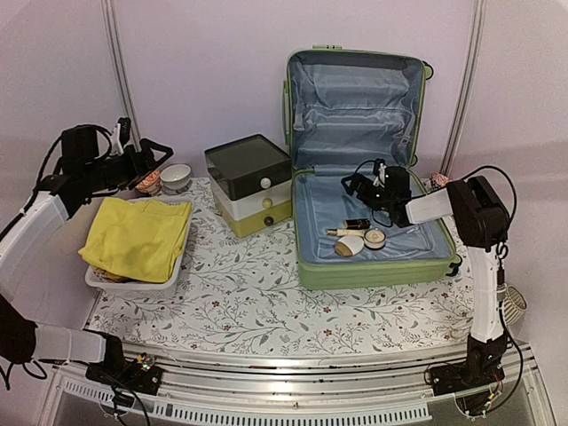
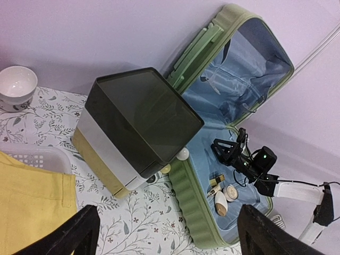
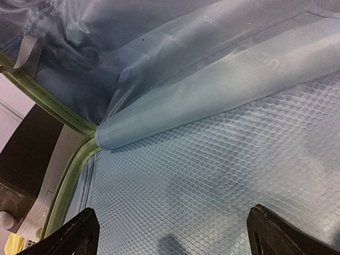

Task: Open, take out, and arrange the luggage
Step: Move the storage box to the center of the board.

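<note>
Black fingertips (image 3: pixel 74 236) of the right pincer (image 3: pixel 172 234) are seen spread wide at the bottom of the wrist view, with nothing pinched between them. Only pale blue honeycomb lining is found beneath. That pincer is held inside the lower half of the luggage (image 1: pixel 373 266), which is laid open on the surface (image 1: pixel 266 311), with its lid stood upright beyond the pincer against the back wall. Near the pincer, toward the arm bases, a dark tube (image 1: pixel 357 224), a round compact (image 1: pixel 375 238) and a cream oval piece (image 1: pixel 349 246) are laid close together on the lining. The left pincer (image 1: pixel 158 158) is likewise spread, with nothing in it, and is held above the far end of a white basket (image 1: pixel 133 282) in which a yellow cloth (image 1: pixel 138 235) is piled. Just beyond it a small bowl (image 1: pixel 176 176) is set. To its right, between it and the luggage, a dark-lidded drawer box (image 1: pixel 253 182) is placed just beside the green shell; whether the two touch cannot be told.
</note>
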Robot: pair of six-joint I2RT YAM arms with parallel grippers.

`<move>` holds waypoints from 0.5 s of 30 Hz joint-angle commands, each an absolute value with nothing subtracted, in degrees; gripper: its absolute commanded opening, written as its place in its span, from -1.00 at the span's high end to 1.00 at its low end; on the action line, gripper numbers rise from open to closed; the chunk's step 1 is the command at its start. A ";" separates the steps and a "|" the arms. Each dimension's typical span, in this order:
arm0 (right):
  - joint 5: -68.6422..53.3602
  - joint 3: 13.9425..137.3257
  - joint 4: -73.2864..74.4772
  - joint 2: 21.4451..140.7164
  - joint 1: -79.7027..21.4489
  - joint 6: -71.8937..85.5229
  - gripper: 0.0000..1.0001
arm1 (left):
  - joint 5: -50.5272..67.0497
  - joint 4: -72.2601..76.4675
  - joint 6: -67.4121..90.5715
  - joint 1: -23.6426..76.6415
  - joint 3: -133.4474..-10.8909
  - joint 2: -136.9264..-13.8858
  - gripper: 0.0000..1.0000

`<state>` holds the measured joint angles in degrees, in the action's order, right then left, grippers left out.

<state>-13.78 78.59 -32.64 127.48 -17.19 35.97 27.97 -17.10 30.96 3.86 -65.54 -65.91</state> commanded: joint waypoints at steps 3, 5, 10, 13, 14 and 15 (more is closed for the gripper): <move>-12.96 84.15 -34.30 133.00 -19.16 36.94 -0.97 | 28.16 -19.92 28.22 2.17 -66.18 -65.57 -0.85; -12.88 84.74 -34.27 133.53 -19.19 36.66 -0.98 | 28.29 -20.33 27.81 1.77 -66.18 -65.42 -0.85; -13.87 88.48 -32.44 136.41 -20.54 36.14 -0.98 | 28.60 -20.83 27.08 0.95 -66.33 -64.89 -0.85; -13.97 89.46 -32.58 137.41 -21.91 37.30 -0.97 | 28.89 -20.90 26.91 0.66 -66.61 -64.94 -0.85; -13.97 89.78 -32.73 137.64 -22.46 37.79 -0.98 | 28.92 -20.96 26.82 0.58 -66.70 -64.95 -0.85; -13.67 89.83 -32.96 137.88 -23.14 38.01 -0.98 | 28.92 -21.00 26.74 0.42 -66.63 -64.95 -0.85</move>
